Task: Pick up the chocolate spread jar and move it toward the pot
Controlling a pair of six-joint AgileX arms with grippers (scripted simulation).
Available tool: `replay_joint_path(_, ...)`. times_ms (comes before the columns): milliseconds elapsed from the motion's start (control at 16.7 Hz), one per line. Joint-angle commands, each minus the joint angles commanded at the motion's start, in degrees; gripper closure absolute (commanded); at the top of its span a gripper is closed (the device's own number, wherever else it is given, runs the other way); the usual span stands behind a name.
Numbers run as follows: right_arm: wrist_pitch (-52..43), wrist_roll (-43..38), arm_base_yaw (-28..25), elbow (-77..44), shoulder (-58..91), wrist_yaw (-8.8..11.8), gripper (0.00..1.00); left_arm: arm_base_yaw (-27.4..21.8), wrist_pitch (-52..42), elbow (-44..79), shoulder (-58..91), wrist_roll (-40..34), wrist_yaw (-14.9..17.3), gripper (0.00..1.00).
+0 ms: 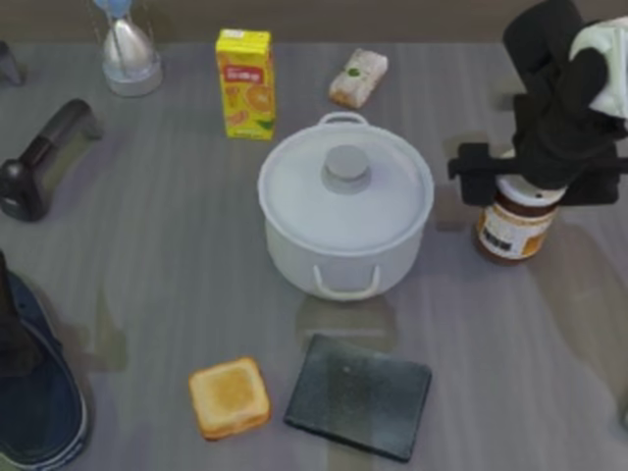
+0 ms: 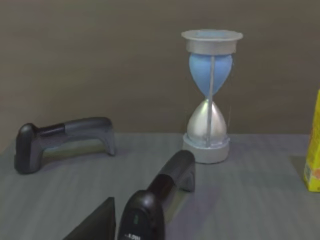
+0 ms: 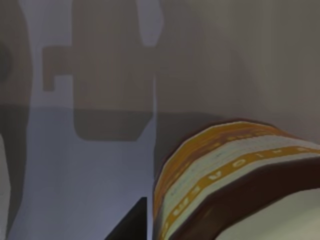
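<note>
The chocolate spread jar [image 1: 511,228] stands at the right of the table, its brown glass and orange-and-white label showing below my right gripper [image 1: 536,179]. That gripper covers the lid and is shut on the jar. In the right wrist view the jar's label [image 3: 225,170] fills the near corner, with one dark fingertip [image 3: 134,222] against its side. The large white-grey pot [image 1: 345,211], with its knobbed lid, sits at the table's middle, to the left of the jar. My left arm [image 1: 10,329] is parked at the left edge, and one finger [image 2: 95,224] shows with nothing in it.
A yellow juice carton [image 1: 245,83] and a wrapped snack [image 1: 358,77] stand behind the pot. An hourglass [image 1: 128,49] and a black scanner [image 1: 44,157] are at the back left. Toast [image 1: 230,396], a dark pad [image 1: 358,395] and a blue shoe [image 1: 44,417] lie in front.
</note>
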State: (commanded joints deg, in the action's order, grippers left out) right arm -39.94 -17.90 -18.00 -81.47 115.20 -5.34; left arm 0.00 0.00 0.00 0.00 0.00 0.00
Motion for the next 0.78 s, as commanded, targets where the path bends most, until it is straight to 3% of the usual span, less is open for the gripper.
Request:
replay_joint_path(300, 0.9, 0.0, 0.0, 0.4, 0.4, 0.0, 1.00, 0.0, 0.0, 0.0, 0.0, 0.0, 0.0, 0.00)
replay_joint_path(780, 0.9, 0.0, 0.0, 0.4, 0.4, 0.0, 0.40, 0.0, 0.0, 0.0, 0.0, 0.0, 0.0, 0.00)
